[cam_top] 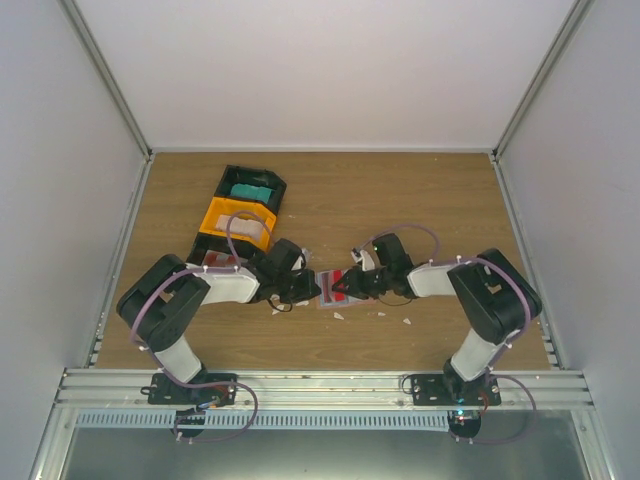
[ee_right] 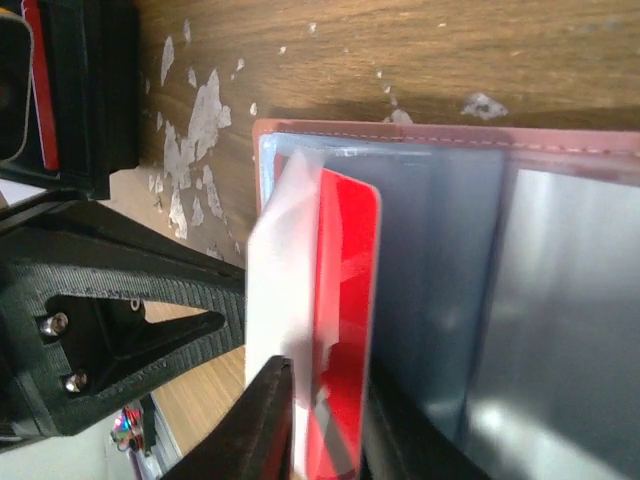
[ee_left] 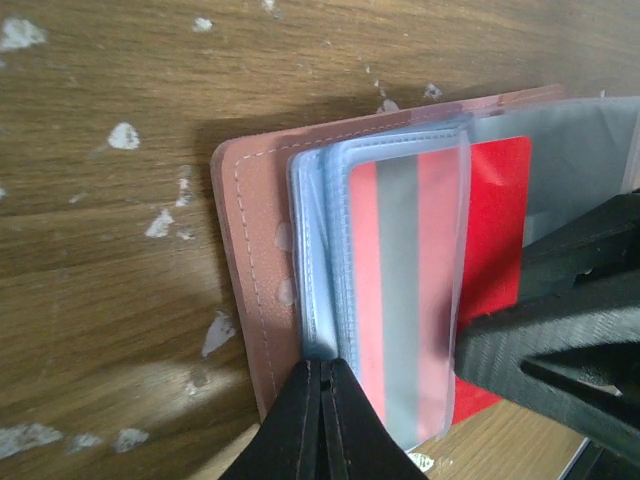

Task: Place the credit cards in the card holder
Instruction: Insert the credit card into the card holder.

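- Step: red card (ee_right: 350,280) partway inside the card holder (ee_left: 250,280), which lies open mid-table.
- Left gripper (ee_left: 322,385) clenched on the holder's clear pocket edge; right gripper (ee_right: 330,420) straddles the card, grip unclear.
- Next: push the card fully home.

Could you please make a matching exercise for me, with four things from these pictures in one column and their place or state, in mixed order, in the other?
Column one:
1. red card
2. card holder
3. teal card
4. left gripper

Column two:
A. in the far black bin
B. jaws closed
C. lying open on the wooden table
D. partly inside a clear sleeve

Pairs: 1-D, 2-C, 3-A, 4-B
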